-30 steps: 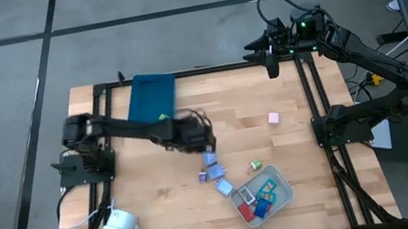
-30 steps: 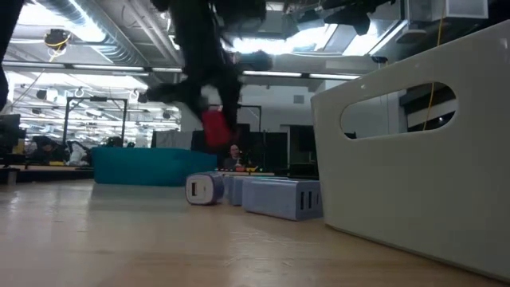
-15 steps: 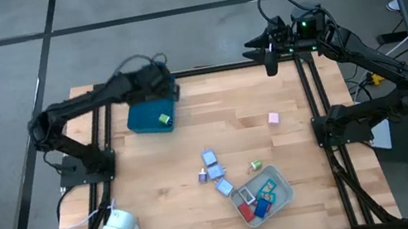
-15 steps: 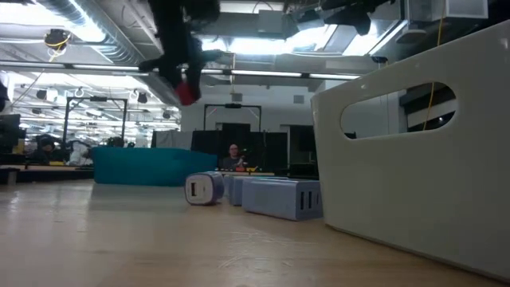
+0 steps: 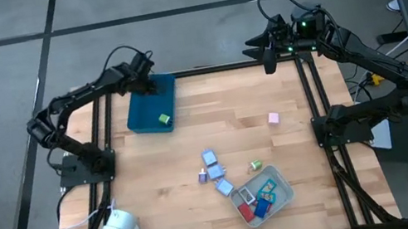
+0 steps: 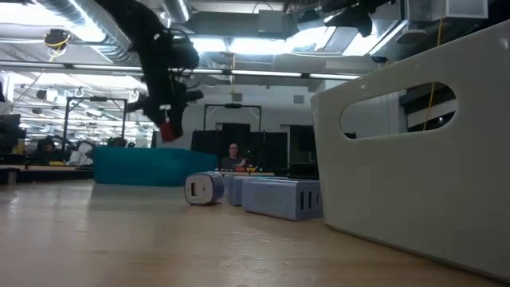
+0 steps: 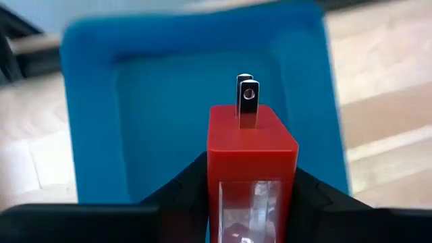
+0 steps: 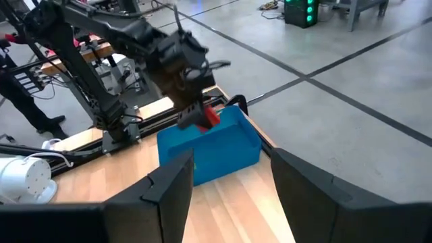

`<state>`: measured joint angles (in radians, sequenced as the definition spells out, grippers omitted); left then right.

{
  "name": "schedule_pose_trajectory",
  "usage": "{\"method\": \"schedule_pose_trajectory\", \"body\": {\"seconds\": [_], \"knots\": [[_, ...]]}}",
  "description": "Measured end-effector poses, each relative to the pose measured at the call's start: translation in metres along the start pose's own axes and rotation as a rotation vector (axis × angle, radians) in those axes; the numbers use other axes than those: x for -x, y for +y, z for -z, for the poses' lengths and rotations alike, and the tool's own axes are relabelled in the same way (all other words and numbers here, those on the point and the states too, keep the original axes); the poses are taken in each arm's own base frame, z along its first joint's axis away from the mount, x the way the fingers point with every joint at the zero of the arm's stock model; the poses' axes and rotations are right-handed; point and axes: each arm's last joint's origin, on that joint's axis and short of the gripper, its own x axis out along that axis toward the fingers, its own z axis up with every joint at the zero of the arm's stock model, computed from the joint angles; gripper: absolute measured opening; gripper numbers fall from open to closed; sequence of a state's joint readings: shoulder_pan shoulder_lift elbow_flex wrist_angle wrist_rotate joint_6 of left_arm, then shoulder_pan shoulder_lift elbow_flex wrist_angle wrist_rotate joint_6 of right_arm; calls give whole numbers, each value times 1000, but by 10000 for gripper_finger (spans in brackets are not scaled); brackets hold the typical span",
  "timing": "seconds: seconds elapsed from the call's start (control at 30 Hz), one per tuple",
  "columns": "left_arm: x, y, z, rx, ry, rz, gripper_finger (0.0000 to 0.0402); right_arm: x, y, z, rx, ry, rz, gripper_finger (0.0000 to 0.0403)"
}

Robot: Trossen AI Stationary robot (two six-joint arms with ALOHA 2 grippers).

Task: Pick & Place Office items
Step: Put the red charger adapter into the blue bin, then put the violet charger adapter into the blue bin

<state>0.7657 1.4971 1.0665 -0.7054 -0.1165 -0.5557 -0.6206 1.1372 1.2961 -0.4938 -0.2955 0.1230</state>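
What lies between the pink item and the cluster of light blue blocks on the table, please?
Only bare wood: in the high view nothing sits between the pink item and the light blue blocks.

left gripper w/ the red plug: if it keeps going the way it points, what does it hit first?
Most likely the floor of the dark teal tray. The left gripper holds the red plug prongs-first toward it, nothing between; the gap is hard to judge.

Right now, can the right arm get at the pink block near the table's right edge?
Probably yes: the pink block lies alone on bare wood, and the right gripper hangs open above the far edge, nothing between.
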Motion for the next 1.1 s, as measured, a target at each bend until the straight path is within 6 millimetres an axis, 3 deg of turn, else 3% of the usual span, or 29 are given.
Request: {"method": "schedule_pose_trajectory", "body": {"seconds": [0.13, 0.33, 0.47, 0.63, 0.8, 1.1], "knots": [[-7, -2, 10, -12, 17, -2, 167, 0, 0, 0, 0, 0, 0, 204], [-3, -7, 10, 10, -29, 13, 224, 0, 0, 0, 0, 1, 0, 204], [2, -9, 6, 28, -77, 49, 244, 0, 0, 0, 0, 1, 0, 204], [22, -27, 8, -20, -131, 251, 249, 0, 0, 0, 0, 1, 0, 204], [36, -63, 48, -87, -24, 330, 246, 0, 0, 0, 3, 1, -2, 204], [45, -120, 151, 119, 158, 237, 250, 0, 1, 0, 35, 4, -33, 204]]}}
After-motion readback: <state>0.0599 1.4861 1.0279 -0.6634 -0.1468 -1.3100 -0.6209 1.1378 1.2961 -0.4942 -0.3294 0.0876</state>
